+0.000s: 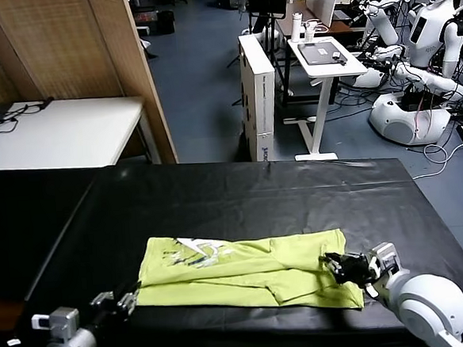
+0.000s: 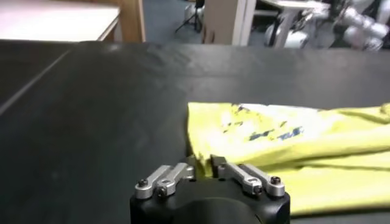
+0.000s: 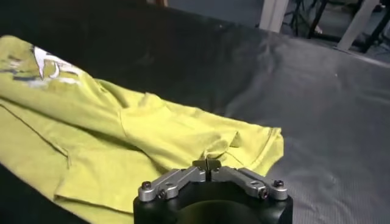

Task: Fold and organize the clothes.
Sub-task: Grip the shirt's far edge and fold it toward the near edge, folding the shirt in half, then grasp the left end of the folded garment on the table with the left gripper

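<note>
On the black table (image 1: 217,198), toward its near edge, the shirt (image 1: 246,272) is lying folded into a long band, print at its left end. At its near-left corner the left gripper (image 1: 128,301) is empty, jaws opening. The right gripper (image 1: 333,266) is at a puckered fold near the shirt's right end, jaws opening.

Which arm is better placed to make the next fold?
Right, probably: the right gripper sits over the T-shirt at its near corner, while the left gripper is just off the opposite edge.
</note>
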